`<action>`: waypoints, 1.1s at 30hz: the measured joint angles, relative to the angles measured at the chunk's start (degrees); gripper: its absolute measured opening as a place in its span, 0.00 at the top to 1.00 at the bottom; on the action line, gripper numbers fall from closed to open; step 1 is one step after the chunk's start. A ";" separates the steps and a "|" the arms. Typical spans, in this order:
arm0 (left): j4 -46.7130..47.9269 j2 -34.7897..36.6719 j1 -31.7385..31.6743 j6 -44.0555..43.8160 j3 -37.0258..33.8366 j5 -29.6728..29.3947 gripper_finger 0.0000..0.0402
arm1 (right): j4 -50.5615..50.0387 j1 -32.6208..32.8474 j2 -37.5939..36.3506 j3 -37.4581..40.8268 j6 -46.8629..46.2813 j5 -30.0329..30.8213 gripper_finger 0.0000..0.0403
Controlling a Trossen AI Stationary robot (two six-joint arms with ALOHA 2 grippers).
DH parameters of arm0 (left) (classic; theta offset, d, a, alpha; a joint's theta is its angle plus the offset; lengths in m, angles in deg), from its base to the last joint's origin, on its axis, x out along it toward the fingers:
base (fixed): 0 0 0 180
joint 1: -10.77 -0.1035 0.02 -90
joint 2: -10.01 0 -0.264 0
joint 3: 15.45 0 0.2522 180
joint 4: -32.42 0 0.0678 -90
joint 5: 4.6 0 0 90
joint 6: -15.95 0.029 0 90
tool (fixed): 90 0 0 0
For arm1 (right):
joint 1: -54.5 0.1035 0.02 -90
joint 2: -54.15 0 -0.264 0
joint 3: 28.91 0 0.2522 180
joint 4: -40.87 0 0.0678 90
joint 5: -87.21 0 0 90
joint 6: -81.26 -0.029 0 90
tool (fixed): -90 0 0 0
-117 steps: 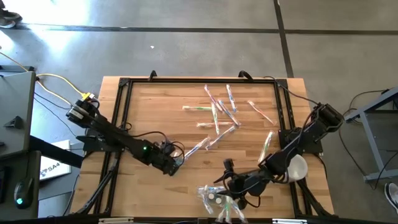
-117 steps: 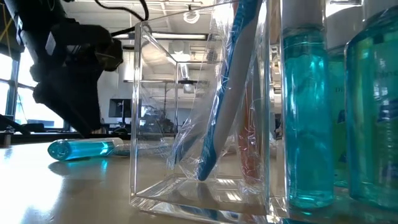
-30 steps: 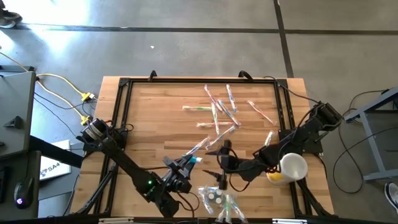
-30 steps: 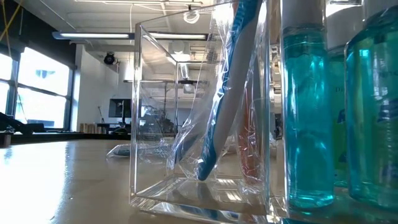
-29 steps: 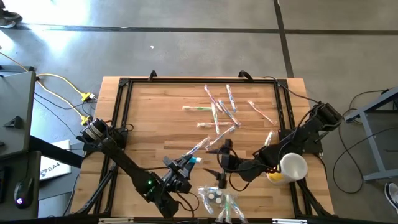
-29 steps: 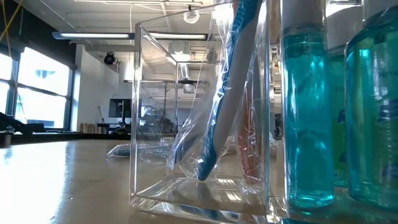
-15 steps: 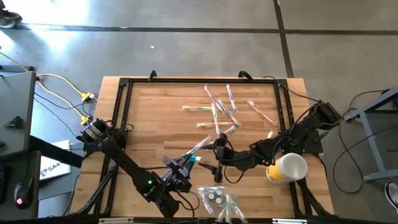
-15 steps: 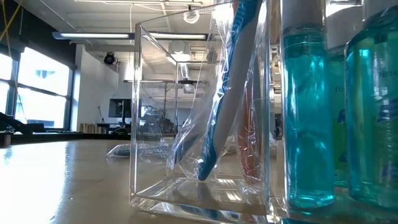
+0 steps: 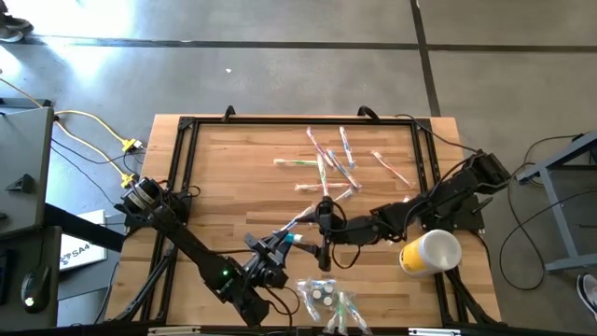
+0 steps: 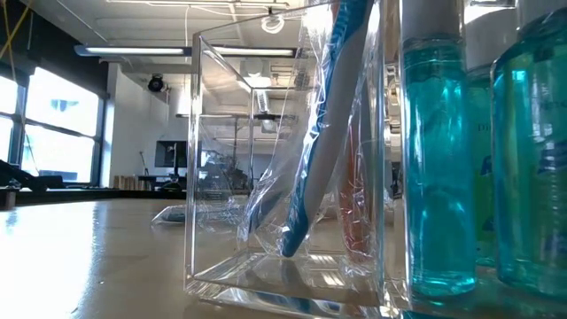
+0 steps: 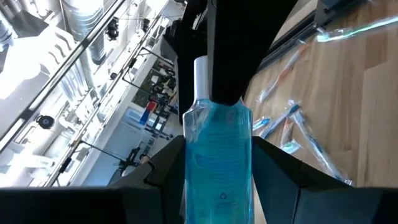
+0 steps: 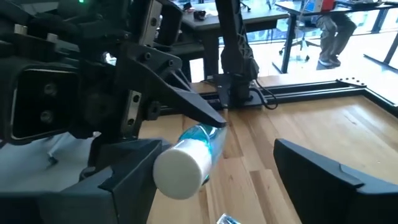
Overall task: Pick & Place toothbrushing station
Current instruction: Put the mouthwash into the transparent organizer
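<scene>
Bottle [image 11: 217, 155] sits clamped in our left fingers [image 9: 280, 246], lifted off worktop [image 9: 233, 168]. Right fingers [image 9: 324, 233] spread, empty, near cap. We align them squarely before closing for handover to organizer [image 10: 283, 177].

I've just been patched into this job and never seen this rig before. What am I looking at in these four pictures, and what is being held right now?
Two dark robot arms work at a wooden table. The high view looks straight down. The low view sits at table height, close behind a clear organizer box with a wrapped toothbrush inside. The other two views come from cameras on the arms' wrists. Wrapped toothbrushes lie scattered on the table; a yellow-and-white cup lies at the right edge. The left gripper holds a blue mouthwash bottle with a white cap. The right gripper is open, facing that bottle's cap, holding nothing.
</scene>
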 joint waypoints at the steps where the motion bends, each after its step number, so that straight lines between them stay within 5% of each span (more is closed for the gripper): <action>1: -0.03 0.00 -0.01 0.00 0.02 0.01 0.63 | 0.01 -0.10 0.00 0.00 0.00 -0.53 0.27; 8: -0.03 0.00 -1.23 0.00 0.02 0.12 0.63 | -0.04 -0.39 0.00 0.00 0.26 -1.81 0.42; 17: -0.18 0.04 -1.40 -0.28 0.01 0.25 0.63 | -0.34 -0.41 0.00 0.00 4.79 -4.12 0.77; 24: -0.02 0.04 -1.44 1.24 0.02 0.42 0.57 | -0.84 -0.39 0.00 0.00 6.23 -4.15 0.78; 33: 0.10 0.04 -1.44 1.53 0.02 2.47 0.29 | -2.96 0.25 0.00 0.00 4.87 -4.71 0.78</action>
